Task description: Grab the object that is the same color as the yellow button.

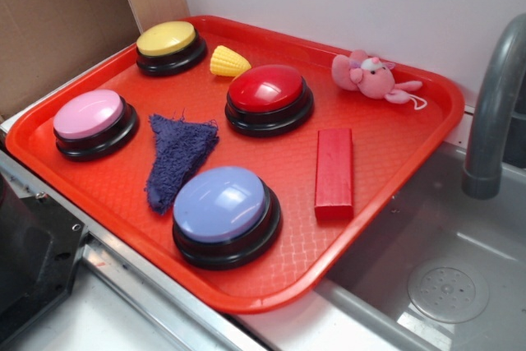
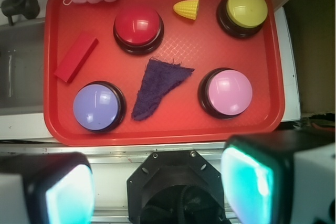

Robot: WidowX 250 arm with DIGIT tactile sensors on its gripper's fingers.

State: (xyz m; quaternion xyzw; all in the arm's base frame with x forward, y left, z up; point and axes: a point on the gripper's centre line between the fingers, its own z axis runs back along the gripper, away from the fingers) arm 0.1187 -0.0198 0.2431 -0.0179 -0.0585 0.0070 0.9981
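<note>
Red tray holds everything: yellow cone lies between yellow button and red button. Fingers hang spread apart, empty, short of the tray.

We see gripper jaws spread, off tray's near rim, nothing beneath. Ahead: purple cloth flat, low, passable over. Beyond it, yellow cone lies between red button and yellow button; open gaps both sides. Pink button ahead-right, blue button ahead-left flank the lane.
</note>
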